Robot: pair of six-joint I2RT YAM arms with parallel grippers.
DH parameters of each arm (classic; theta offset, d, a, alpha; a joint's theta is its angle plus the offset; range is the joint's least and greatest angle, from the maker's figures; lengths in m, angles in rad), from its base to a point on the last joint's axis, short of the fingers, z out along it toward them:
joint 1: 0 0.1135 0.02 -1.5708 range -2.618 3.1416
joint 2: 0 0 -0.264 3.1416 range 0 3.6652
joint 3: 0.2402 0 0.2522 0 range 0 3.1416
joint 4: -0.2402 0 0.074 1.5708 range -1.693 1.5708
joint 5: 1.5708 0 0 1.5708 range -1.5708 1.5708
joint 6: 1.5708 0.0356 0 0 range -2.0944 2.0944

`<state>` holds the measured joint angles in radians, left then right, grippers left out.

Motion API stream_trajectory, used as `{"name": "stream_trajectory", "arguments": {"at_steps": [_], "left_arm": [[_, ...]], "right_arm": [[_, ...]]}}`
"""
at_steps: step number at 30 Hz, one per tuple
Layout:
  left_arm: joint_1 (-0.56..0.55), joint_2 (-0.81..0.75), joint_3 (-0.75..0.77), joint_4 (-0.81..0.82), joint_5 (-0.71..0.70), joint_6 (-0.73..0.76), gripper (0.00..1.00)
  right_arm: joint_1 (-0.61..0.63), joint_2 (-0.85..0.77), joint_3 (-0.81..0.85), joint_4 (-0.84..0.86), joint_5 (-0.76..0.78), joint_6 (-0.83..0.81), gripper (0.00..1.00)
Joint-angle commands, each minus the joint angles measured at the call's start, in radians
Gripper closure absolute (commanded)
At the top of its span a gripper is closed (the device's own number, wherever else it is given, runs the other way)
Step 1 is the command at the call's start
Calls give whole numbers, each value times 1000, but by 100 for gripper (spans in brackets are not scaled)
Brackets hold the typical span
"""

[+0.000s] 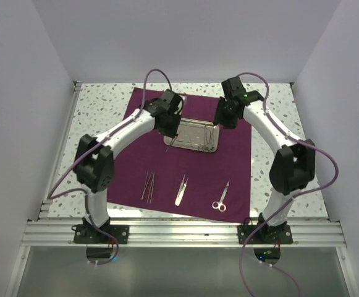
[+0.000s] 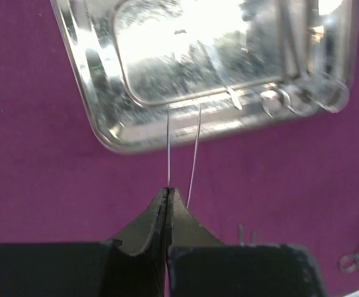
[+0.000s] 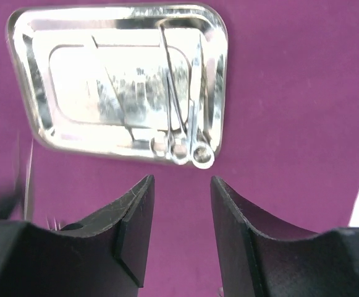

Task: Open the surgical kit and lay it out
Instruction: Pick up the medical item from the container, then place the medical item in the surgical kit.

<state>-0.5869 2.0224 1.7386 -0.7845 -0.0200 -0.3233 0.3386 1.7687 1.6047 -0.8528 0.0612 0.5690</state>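
Note:
The maroon cloth wrap [image 1: 228,162] lies spread flat on the table. The shiny steel tray [image 1: 196,137] sits on its far middle and also shows in the left wrist view [image 2: 105,117] and the right wrist view [image 3: 31,80]. My left gripper [image 1: 168,137] [image 2: 168,190] is shut on thin steel tweezers [image 2: 168,148], whose two prongs reach to the tray's near rim. Ring-handled forceps [image 3: 179,145] lie inside the tray at its right side. My right gripper [image 1: 223,120] [image 3: 182,182] is open and empty, just off the tray's right end, above the cloth.
On the cloth's near half lie tweezers [image 1: 148,185], a broader pair of tweezers [image 1: 180,190] and small scissors [image 1: 221,198], side by side. Speckled table [image 1: 272,99] borders the cloth. White walls close in left, right and back. An aluminium rail [image 1: 185,234] runs along the near edge.

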Motion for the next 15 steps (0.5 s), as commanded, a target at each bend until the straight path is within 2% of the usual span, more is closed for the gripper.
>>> {"name": "stream_trajectory", "arguments": {"at_steps": [1,10,15], "left_arm": [[-51,-253,-214,-13,46,-34,100],[-99,-641,-696,-21,63,-157,100],[-97,-714,-813,-7,45,-181,100]], "right_arm": [[0,99,85,15,28,22,55],[14,284,149,11,48,37,57],[20,319,136,26,40,48,57]]}}
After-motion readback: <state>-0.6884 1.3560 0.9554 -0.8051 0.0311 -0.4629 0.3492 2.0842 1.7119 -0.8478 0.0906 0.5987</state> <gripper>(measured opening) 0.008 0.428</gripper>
